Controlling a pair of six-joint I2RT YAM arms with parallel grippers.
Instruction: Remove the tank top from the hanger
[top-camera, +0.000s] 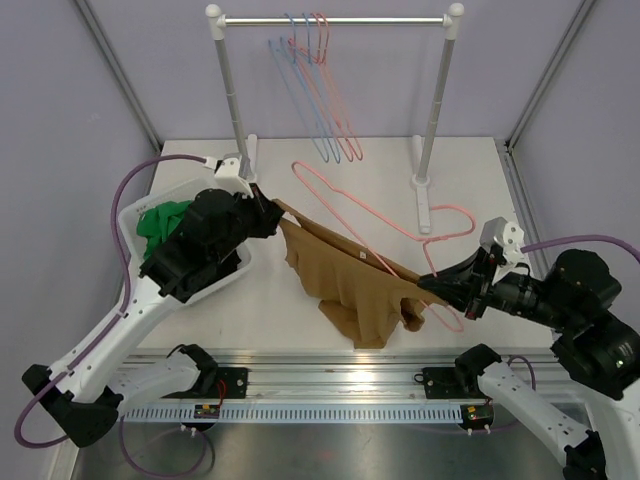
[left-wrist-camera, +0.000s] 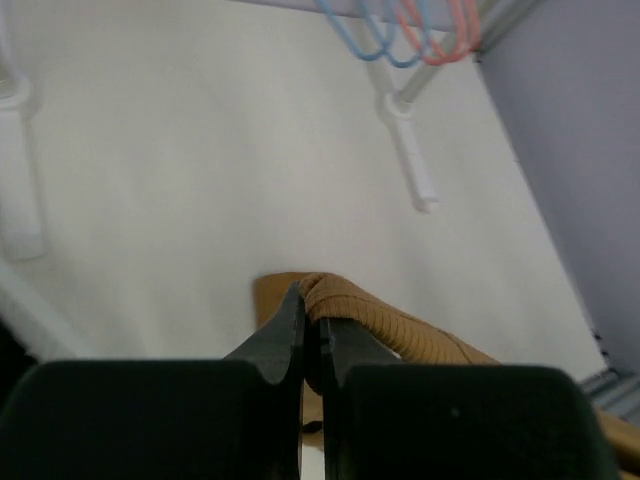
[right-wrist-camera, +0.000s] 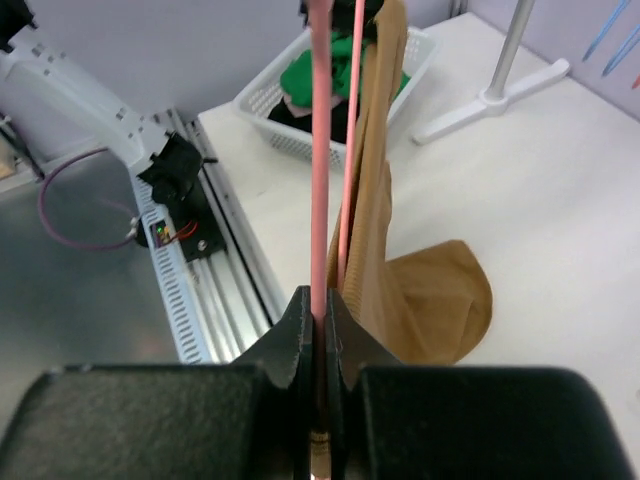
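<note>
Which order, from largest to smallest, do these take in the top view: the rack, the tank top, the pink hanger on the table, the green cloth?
1. rack
2. tank top and pink hanger: their spans look alike, so I do not rank them
3. green cloth, partly hidden

Tan tank top (top-camera: 345, 285), pink hanger (right-wrist-camera: 318, 150), white basket (top-camera: 128, 212) with green cloth (top-camera: 165, 222), blue and pink spare hangers (top-camera: 335, 135)

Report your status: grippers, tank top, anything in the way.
Left gripper shut on tank top strap. Right gripper shut on pink hanger. Tank top not yet off hanger. Basket off to the side, not blocking.
</note>
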